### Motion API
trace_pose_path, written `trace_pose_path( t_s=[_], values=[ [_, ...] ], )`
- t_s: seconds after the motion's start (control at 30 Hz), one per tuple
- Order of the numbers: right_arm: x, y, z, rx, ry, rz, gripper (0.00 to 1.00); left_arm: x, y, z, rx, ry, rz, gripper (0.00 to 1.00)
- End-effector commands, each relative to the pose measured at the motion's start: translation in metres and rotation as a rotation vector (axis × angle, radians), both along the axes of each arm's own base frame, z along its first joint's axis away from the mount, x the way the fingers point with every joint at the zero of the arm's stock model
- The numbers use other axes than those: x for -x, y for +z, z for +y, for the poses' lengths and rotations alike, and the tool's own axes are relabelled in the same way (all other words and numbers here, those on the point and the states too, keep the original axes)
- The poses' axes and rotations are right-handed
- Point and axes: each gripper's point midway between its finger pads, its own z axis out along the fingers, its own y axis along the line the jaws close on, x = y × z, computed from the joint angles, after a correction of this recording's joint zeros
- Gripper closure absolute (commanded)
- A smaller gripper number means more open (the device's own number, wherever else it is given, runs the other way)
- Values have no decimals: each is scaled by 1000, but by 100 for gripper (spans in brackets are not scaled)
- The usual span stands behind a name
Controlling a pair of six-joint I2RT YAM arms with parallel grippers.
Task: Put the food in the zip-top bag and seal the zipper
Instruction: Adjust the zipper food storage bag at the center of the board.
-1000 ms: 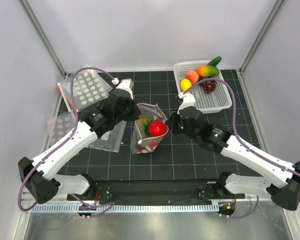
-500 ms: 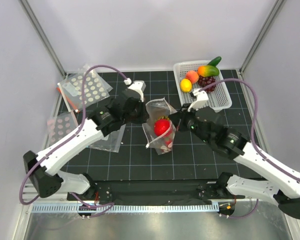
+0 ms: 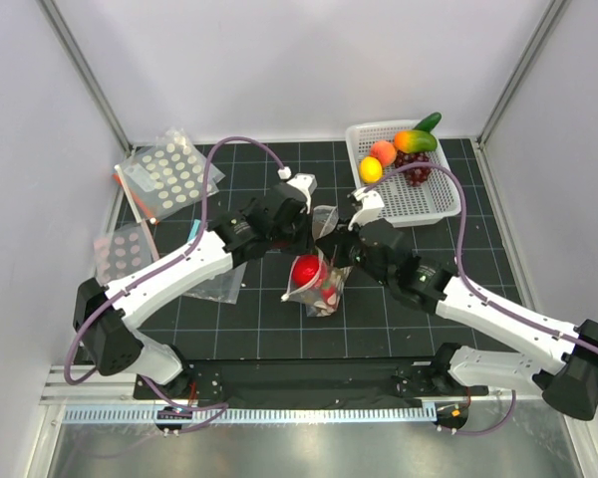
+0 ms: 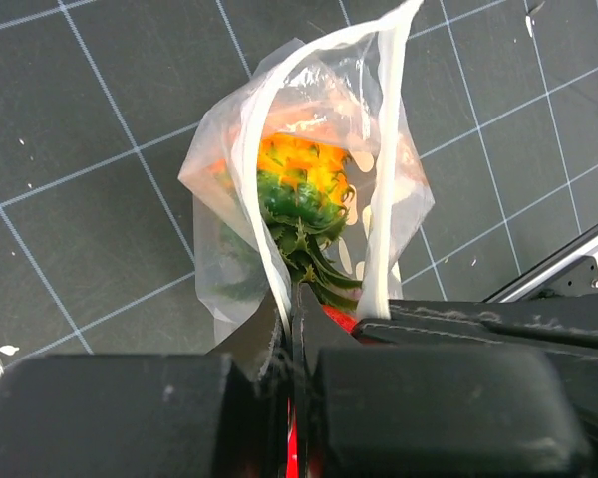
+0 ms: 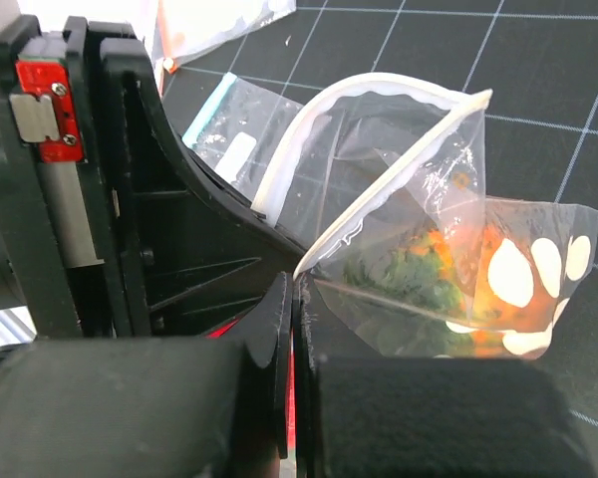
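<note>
**A:** What are the two grippers doing?

**B:** The left gripper point(image 4: 291, 299) is pinched closed on one lip of the zipper point(image 4: 384, 149). The right gripper point(image 5: 291, 291) is also clamped tight, on the rim of the same zip-top bag point(image 3: 325, 299). The bag hangs between them over the middle of the surface point(image 3: 279, 334), and its two white lips stand apart, so the mouth gapes.

**A:** And inside it?

**B:** One pineapple point(image 4: 301, 164), crown pointing up toward the left wrist camera, and one round red fruit point(image 3: 306, 270). Anything deeper is blurred by the plastic.

**A:** Further out?

**B:** At the far right is one white basket point(image 3: 437, 206) holding four fruits: peach point(image 3: 383, 151), lemon point(image 3: 370, 169), mango point(image 3: 416, 140) and dark grapes point(image 3: 415, 170). On the left are two spare dotted bags point(image 3: 167, 174) lying flat, and one plain clear bag point(image 5: 229, 149) under the left arm.
</note>
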Motion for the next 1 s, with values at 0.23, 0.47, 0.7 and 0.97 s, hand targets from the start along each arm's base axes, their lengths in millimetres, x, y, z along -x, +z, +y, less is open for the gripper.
trace_pose_path(
  t_s=[0.23,0.47,0.7,0.97],
  values=[
    [-4,48,-39,-139,-156,-167,99,-1,57,5,108,-26,-168,74],
    [-9,39,-40,-125,-182,-161,99,1,72,15,146,-19,-237,52],
    [-11,34,-38,-122,-187,-153,99,4,76,21,136,-30,-263,30],
    [-14,33,-43,-106,-216,-157,99,25,46,32,179,-39,-215,18]
  ],
)
